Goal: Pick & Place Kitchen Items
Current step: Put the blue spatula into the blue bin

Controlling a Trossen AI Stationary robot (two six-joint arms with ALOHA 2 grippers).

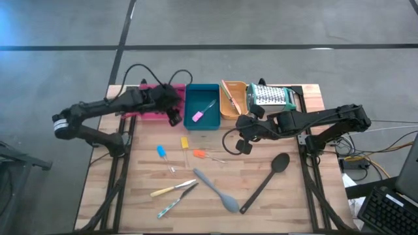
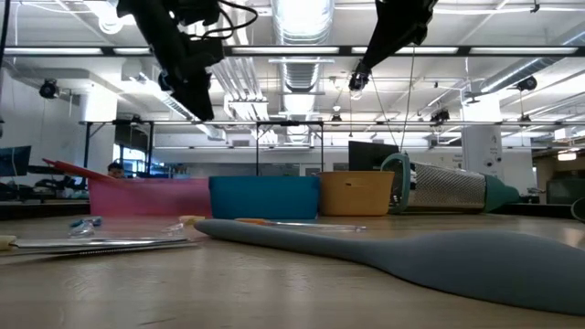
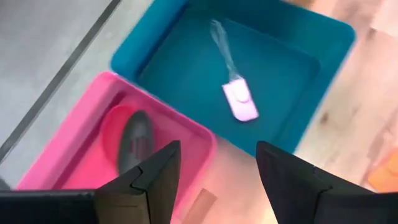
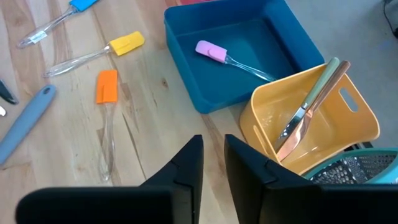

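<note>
As seen from above, left gripper hovers beside teal tray, over pink tray; right gripper near orange tray. Left wrist: fingers spread, empty; pink-headed spatula inside teal tray. Right wrist: fingers nearly together (nothing between); orange spatula on table beside teal tray.

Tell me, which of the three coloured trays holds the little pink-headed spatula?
The teal tray, the middle one, holds the pink-headed spatula; the pink tray and orange tray flank it.
</note>
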